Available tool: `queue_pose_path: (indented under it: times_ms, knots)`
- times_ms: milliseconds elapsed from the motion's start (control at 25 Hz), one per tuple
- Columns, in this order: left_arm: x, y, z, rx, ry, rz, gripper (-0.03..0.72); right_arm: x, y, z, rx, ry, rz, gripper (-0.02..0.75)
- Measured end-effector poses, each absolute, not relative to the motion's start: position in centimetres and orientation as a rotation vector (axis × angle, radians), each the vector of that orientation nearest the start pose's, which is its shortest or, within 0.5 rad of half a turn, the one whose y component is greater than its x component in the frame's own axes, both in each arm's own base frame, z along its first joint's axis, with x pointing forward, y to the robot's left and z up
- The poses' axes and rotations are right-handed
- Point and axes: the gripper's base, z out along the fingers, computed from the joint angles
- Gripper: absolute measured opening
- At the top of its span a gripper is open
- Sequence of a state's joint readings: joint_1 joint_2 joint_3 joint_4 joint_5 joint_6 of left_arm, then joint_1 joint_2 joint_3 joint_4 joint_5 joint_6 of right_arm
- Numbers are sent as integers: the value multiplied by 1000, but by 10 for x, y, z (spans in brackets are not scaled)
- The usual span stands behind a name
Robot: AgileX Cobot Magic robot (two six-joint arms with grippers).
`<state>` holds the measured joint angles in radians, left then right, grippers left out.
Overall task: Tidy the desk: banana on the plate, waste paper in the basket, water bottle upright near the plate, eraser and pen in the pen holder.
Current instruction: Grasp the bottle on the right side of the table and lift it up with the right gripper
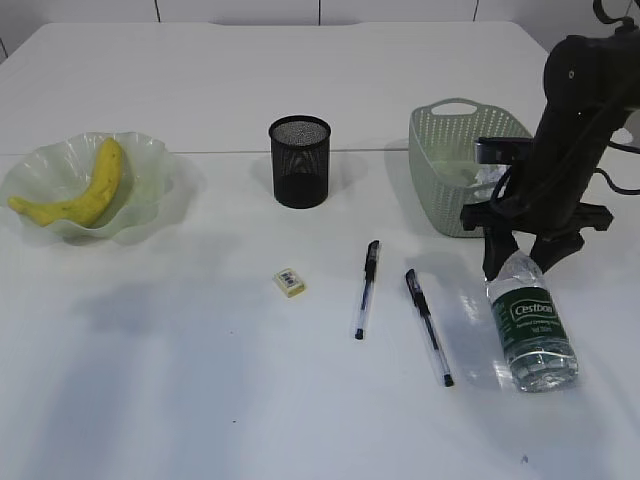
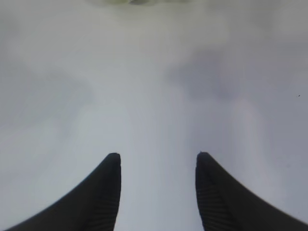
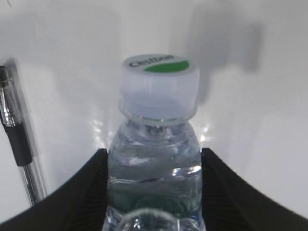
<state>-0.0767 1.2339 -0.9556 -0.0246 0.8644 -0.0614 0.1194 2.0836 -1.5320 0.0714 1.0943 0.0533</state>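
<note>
On the counter [image 1: 200,400], right side, my right claw [image 3: 154,166] straddles the lying water bottle [image 1: 530,325] at its shoulder, fingers touching both sides; whether the grip is firm, I cannot tell. Step in hand: bottle upright. Next needs lifting and tipping onto its base. Left claw [image 2: 158,166] released, empty. Label: "Cestbon".

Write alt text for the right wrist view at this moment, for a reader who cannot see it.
The right gripper straddles the neck end of a water bottle lying on the white table, one finger against each side below its white cap. A pen lies at the left edge.
</note>
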Motion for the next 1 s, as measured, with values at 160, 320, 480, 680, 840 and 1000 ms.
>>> queue_pose_path:
  times_ms: [160, 320, 480, 680, 840, 1000]
  knots:
    - [238, -20, 298, 5, 2618, -78, 351, 402, 54, 178, -54, 3113, 104, 397]
    - [239, -20, 298, 5, 2611, -79, 351, 399, 54, 193, -56, 3084, 108, 395]
    - [240, -20, 299, 5, 2591, -80, 351, 397, 53, 200, -57, 3069, 110, 393]
    - [242, -20, 300, 5, 2575, -81, 351, 396, 53, 201, -57, 3074, 110, 374]
    - [242, -20, 300, 4, 2569, -81, 351, 396, 53, 201, -57, 3074, 110, 351]
    - [242, -20, 300, 4, 2569, -81, 351, 396, 53, 201, -57, 3074, 110, 337]
